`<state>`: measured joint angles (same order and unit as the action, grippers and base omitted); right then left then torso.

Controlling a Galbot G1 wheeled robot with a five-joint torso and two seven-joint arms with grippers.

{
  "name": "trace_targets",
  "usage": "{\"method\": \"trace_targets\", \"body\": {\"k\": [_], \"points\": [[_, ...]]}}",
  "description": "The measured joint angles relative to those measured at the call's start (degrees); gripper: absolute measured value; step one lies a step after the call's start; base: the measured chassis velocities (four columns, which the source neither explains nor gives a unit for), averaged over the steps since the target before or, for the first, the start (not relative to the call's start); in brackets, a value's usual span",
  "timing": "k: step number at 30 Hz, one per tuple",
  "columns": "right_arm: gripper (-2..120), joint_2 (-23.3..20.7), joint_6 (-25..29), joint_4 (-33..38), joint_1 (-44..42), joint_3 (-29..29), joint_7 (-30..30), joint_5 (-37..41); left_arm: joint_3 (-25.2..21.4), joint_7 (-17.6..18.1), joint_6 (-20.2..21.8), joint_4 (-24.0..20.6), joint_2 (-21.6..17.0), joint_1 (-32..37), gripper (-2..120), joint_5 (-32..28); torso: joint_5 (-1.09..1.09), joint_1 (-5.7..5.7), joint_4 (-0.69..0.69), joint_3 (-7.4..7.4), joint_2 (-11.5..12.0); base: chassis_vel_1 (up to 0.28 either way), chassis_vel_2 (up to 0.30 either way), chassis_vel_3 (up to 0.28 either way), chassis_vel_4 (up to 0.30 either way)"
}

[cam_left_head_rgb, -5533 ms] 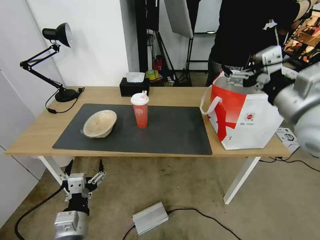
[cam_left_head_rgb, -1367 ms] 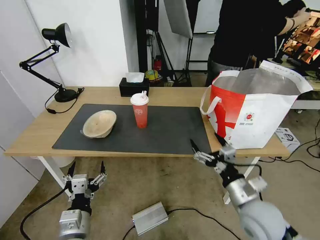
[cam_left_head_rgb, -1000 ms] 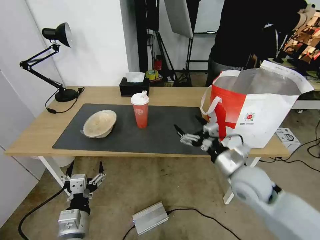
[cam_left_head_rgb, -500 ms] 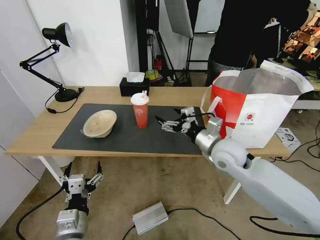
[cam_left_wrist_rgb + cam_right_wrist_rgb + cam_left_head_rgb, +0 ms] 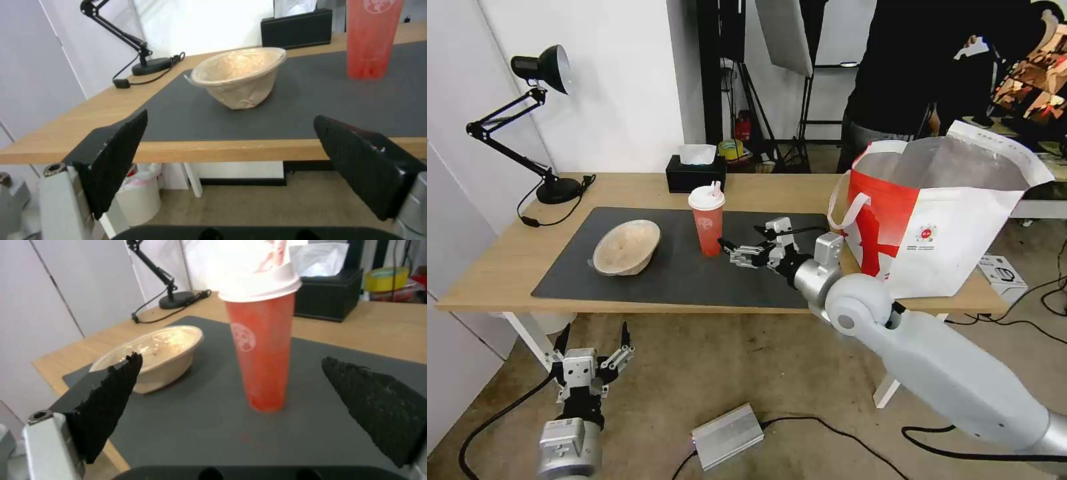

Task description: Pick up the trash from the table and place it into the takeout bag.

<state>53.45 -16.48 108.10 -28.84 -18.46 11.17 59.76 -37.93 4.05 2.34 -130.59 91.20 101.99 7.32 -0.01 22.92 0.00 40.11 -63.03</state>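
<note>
Right gripper [image 5: 740, 248] low over the dark grey mat [image 5: 774, 273], fingers spread wide, nothing held, tips just short of the red drink cup [image 5: 708, 220]. Right wrist view: cup [image 5: 262, 340] centred between the two black pads [image 5: 111, 400], apart from both. Step in hand looks like the approach to grasp the cup. To do it well, I'd judge: keep the cup centred, go in until the pads sit either side of the body below the white lid [image 5: 706, 197], close gently since a thin cup likely flexes, keep it upright in case liquid is left.

Left gripper [image 5: 592, 347] parked just off the table's front edge, a little above the table top, fingers open and empty; its wrist view faces the tan bowl [image 5: 240, 80].

Tan bowl [image 5: 626, 247] on the mat's left part, tilted, well apart from the cup. Takeout bag [image 5: 940, 220] stands open on the table's right end, foil lining visible, beside the mat edge, handle hanging toward the arm.

Table [image 5: 507, 267], light wood top: black desk lamp [image 5: 540, 120] at the far left corner, black tissue box [image 5: 696, 173] behind the cup. Floor below has a silver box [image 5: 727, 437] and cables. Person in dark clothes behind the bag, not touching anything.
</note>
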Motion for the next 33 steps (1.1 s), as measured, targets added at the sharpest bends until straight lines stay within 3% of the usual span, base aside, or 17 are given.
{"method": "trace_targets", "body": {"k": [33], "points": [[100,9.1,-0.3,-11.0,4.7,-4.3,1.2,0.1,-1.3,0.2,-0.3,-0.5,-0.1,-0.1,100,-0.9,0.00,0.00,0.00,0.00,0.0,0.000,0.000,0.000,0.000]]}}
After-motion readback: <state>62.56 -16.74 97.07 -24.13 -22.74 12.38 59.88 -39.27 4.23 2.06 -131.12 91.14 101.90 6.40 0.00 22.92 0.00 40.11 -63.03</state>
